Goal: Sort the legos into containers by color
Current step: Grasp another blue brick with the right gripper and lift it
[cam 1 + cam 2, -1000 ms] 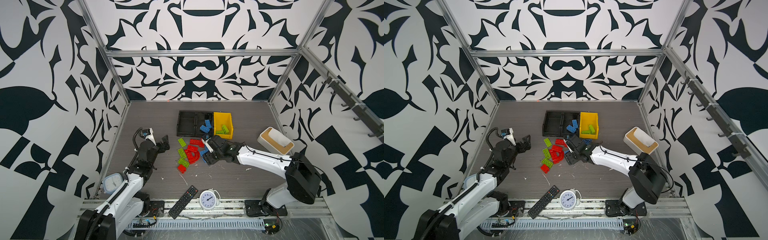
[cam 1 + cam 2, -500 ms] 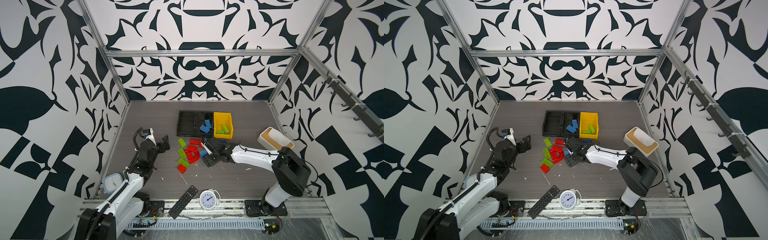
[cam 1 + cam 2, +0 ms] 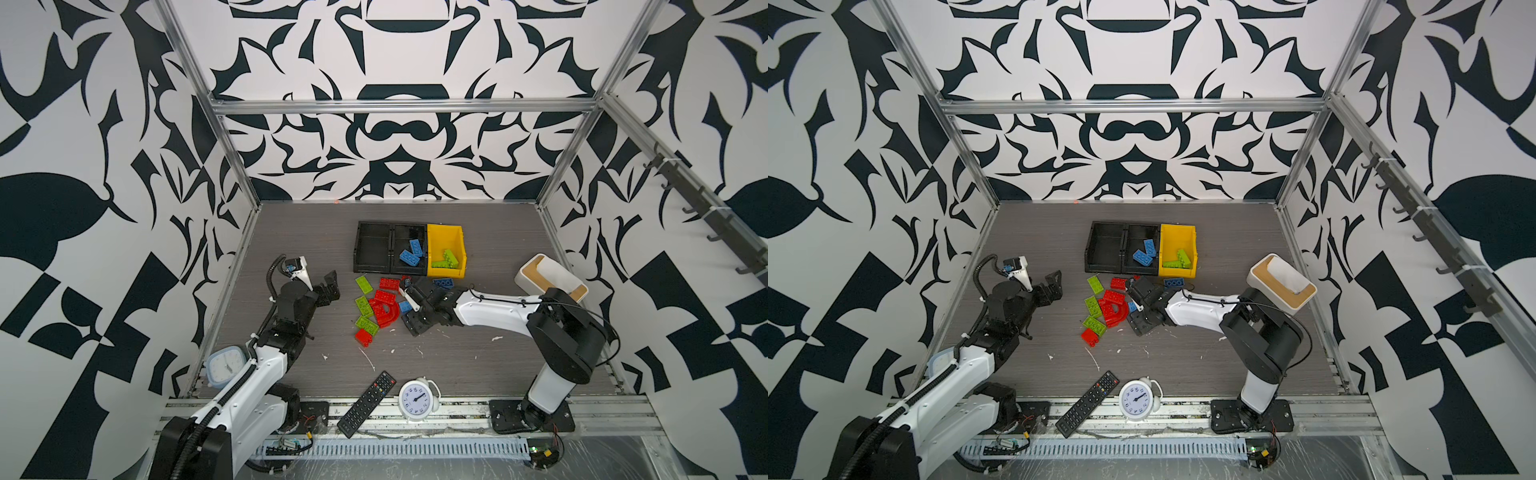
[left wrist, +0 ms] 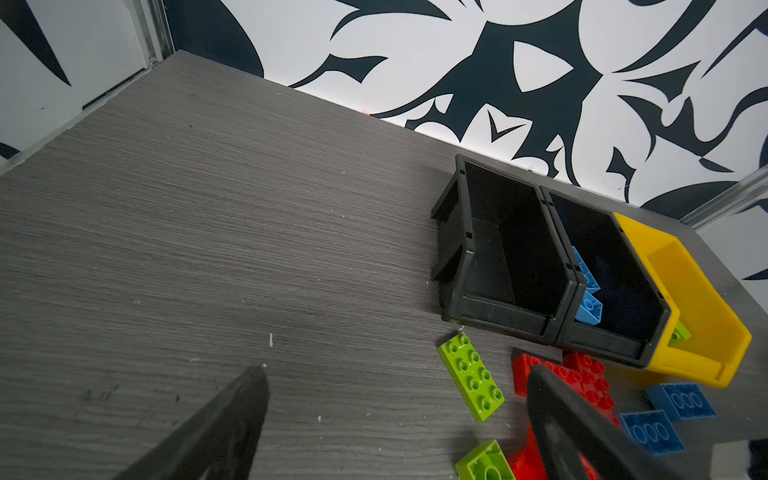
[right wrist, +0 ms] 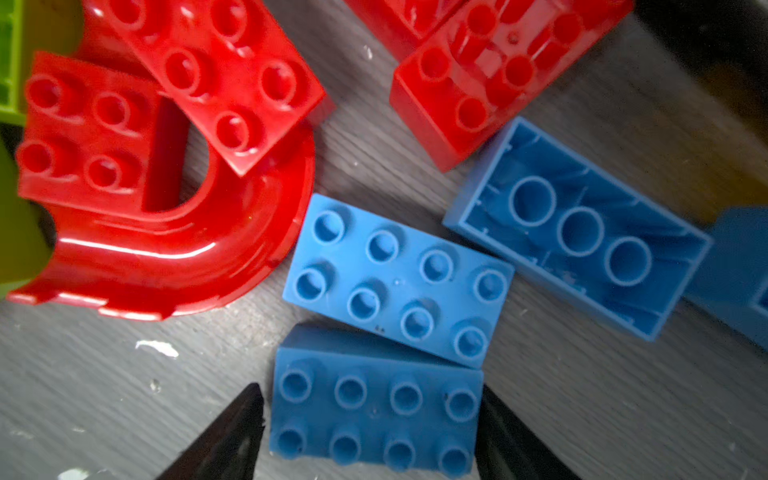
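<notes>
Loose legos lie mid-table: lime green bricks, red bricks, a red arch and blue ones. My right gripper is low at the pile's right edge. It is open, and its jaws straddle a blue brick lengthwise. One finger touches the brick's end; the other stands a sliver off. Behind the pile stand the containers. The left black bin looks empty, the right black bin holds blue bricks, and the yellow bin holds green ones. My left gripper is open and empty, left of the pile.
At the right, beside the right arm, stands a white box with a tan rim. A black remote and a white alarm clock lie at the front edge. A pale blue square clock sits at the front left.
The right arm's elbow has drawn in toward the middle while its gripper came down onto the blue brick. The left arm has not moved.
</notes>
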Robot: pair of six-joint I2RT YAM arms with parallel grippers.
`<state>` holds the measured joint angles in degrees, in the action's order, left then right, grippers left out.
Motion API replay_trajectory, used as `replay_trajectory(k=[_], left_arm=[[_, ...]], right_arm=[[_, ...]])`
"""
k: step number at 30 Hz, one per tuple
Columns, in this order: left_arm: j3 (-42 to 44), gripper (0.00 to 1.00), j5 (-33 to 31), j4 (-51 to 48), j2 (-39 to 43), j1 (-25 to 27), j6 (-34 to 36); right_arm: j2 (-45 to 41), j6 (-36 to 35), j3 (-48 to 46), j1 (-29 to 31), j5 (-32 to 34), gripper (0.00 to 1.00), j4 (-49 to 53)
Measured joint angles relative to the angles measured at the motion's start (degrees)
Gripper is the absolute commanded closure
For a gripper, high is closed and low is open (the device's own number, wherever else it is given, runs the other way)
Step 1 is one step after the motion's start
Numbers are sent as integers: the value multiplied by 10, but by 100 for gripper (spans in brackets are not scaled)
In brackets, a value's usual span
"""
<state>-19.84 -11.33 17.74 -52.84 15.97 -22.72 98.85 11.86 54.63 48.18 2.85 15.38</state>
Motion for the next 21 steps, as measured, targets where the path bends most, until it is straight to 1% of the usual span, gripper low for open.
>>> replay_trajectory(k=[9,13,16,21], left_arm=[[0,1,0,0,-2,0,0],[0,1,0,0,-9,0,0],[0,1,0,0,-16,0,0],[0,1,1,0,-21,0,0]], right_arm=[[0,2,-1,0,-3,36,-11],[-9,5,-11,0,-3,39,-16],[-28,10,-28,0,0,41,-14],[-85,25,-56,0,-2,42,-19]])
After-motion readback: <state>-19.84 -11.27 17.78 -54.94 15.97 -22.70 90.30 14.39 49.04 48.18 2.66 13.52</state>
